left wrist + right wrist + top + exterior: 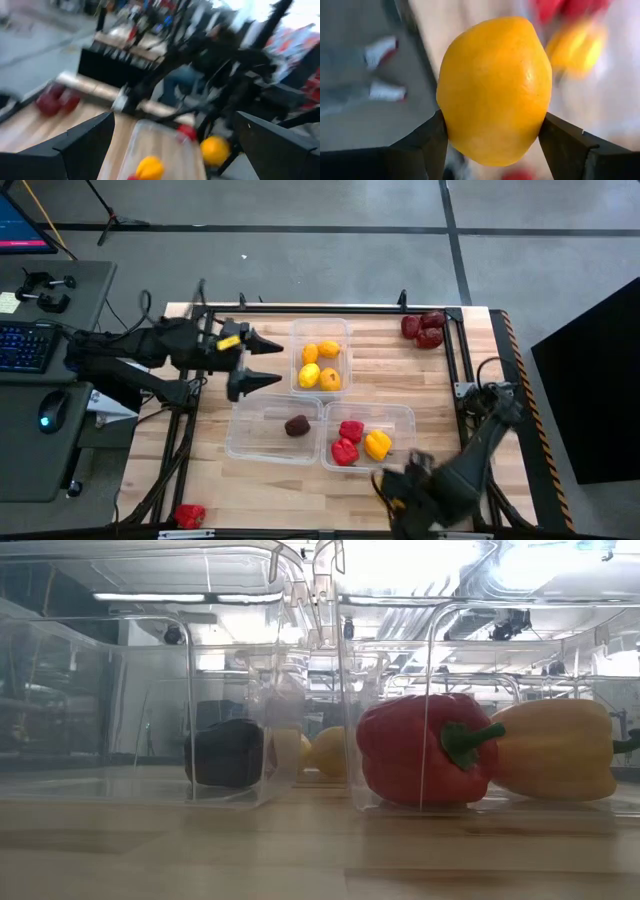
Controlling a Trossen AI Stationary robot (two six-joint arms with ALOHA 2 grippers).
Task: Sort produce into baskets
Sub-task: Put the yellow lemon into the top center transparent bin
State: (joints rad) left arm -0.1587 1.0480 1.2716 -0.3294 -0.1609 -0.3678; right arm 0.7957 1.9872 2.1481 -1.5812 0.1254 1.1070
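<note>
I have the right gripper [492, 135] down at the worktop's [440, 380] near edge, about five o'clock from the tubs, and its jaws are closed on a lemon [494, 90] — the fruit sits squarely between the two fingers [427, 145], touching both. From overhead that gripper [405, 480] is blurred and I cannot make out the lemon there.

The left gripper [262, 360] hangs at nine o'clock of the far tub [296, 360], its jaws spread wide with nothing between them; in its wrist view the gripper [175, 145] looks past its two dark fingers [85, 145] toward the tubs, too smeared for detail.

Three clear tubs sit mid-worktop. The far tub holds four yellow and orange citrus [320, 365], packed close together. At seven o'clock of it, the left-hand near tub [240, 442] holds one dark maroon fruit [297, 425]. The right-hand near tub [405, 420] holds two red peppers [347, 442] and a yellow pepper [377, 444], the two reds touching and the yellow one [555, 750] just apart from them.

Unsorted: a cluster of dark red fruits [423, 328] at the far right corner, one o'clock of the tubs, and a red pepper [189, 515] at the near left corner, seven o'clock.
</note>
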